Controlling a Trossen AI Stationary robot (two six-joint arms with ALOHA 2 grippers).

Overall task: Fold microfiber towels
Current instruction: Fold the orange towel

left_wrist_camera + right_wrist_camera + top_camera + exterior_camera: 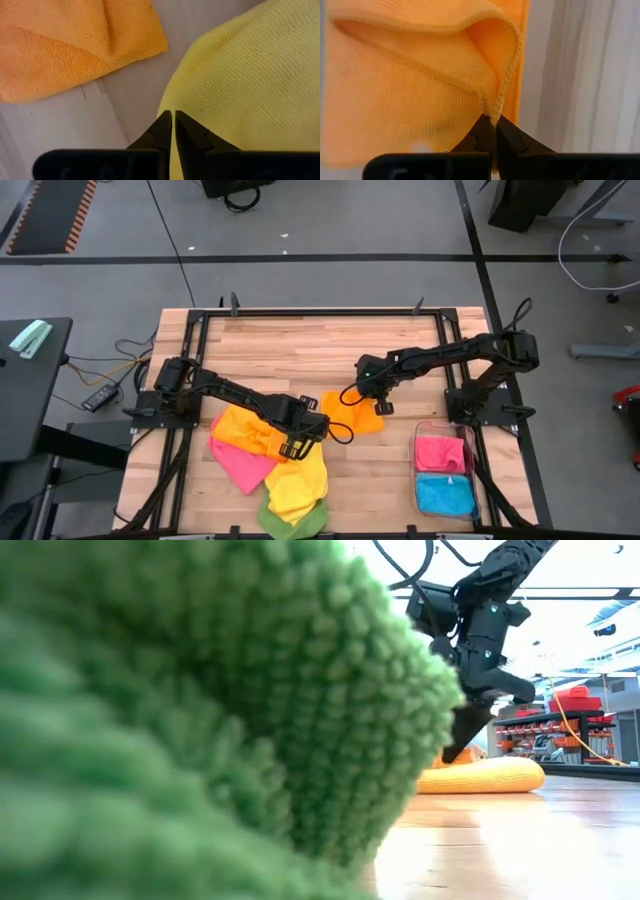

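An orange towel (352, 418) lies mid-table, partly folded over itself; it also shows in the low view (480, 775). My right gripper (377, 405) is shut on it. A pile at the near left holds an orange-yellow towel (245, 430), a pink one (240, 465), a yellow one (295, 485) and a green one (295, 522). The green towel (200, 710) fills the low view's foreground. My left gripper (300, 442) is shut above the yellow towel's edge (165, 107). My left gripper has its shut fingertips above the yellow towel's edge (176, 107), holding nothing. The towel lies flat on the table and the pile. My right gripper pinches the orange towel's hemmed edge (495, 112) at a corner between its fingertips, pointing down from above (460, 745). The cloth by the fingers is raised into an open fold; the rest lies on the table.
A clear plastic bin (418, 480) stands at the near right with a folded pink towel (440, 452) and a blue one (445, 495) inside. Bare wood shows across the table's far half. A dark frame runs along the table's edges.
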